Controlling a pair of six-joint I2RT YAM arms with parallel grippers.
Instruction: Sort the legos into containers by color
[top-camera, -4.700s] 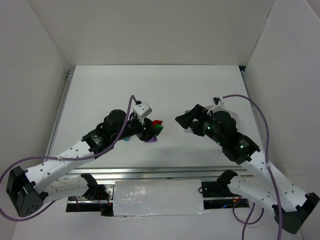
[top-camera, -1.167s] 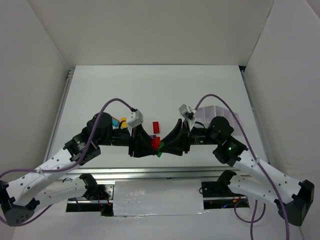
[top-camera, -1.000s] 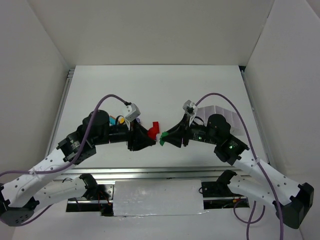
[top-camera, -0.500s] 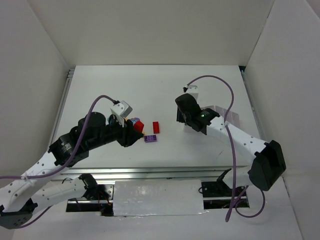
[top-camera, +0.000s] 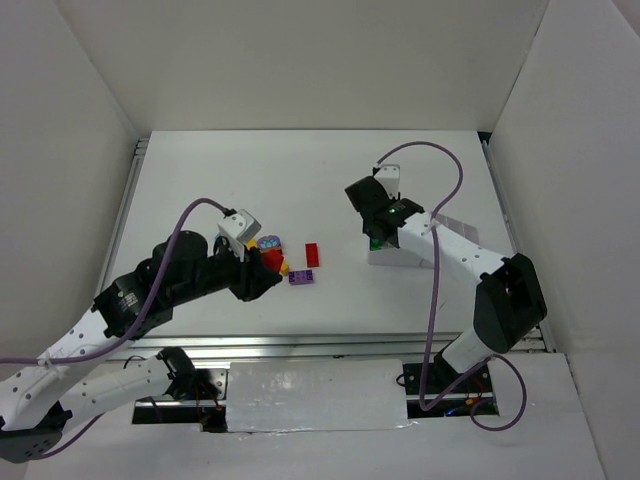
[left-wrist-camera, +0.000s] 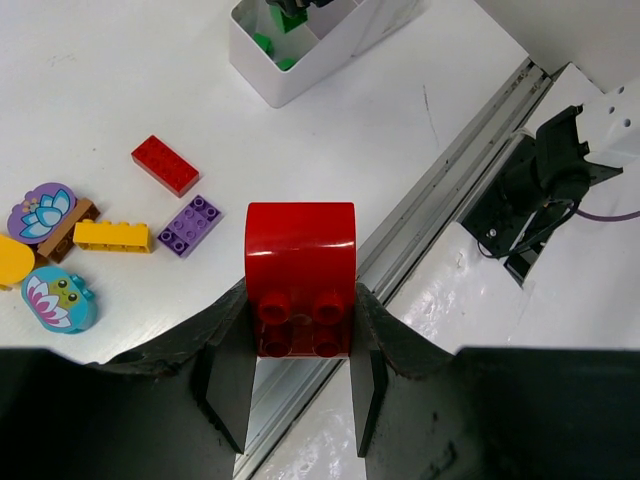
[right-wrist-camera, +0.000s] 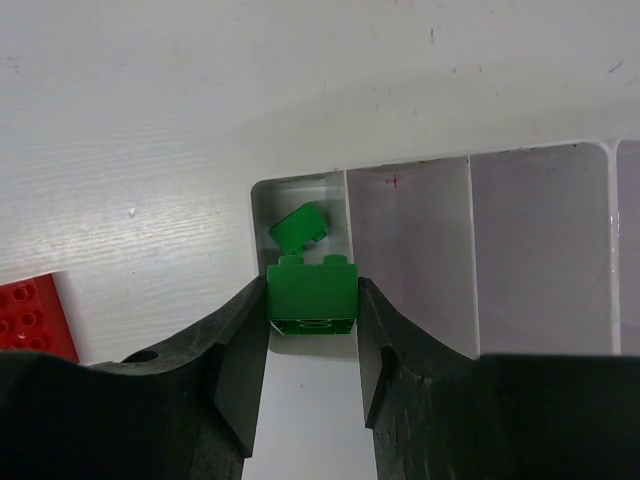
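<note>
White walls box in the table (top-camera: 300, 170) on three sides, with a metal rail (top-camera: 300, 345) along the near edge and a wide stretch of bare surface toward the back wall. At mid-table right, well off the right wall, sits the white tray (right-wrist-camera: 470, 250). The right gripper (right-wrist-camera: 311, 330) pinches a green brick (right-wrist-camera: 311, 295) over the tray's end compartment, where another green piece (right-wrist-camera: 300, 225) lies tilted. The left gripper (left-wrist-camera: 300, 340) is clamped on a rounded red brick (left-wrist-camera: 300, 260), held up off the table. Loose legos lie between the arms, a flat red brick (top-camera: 312, 254) and a purple one (top-camera: 300, 277) among them.
</note>
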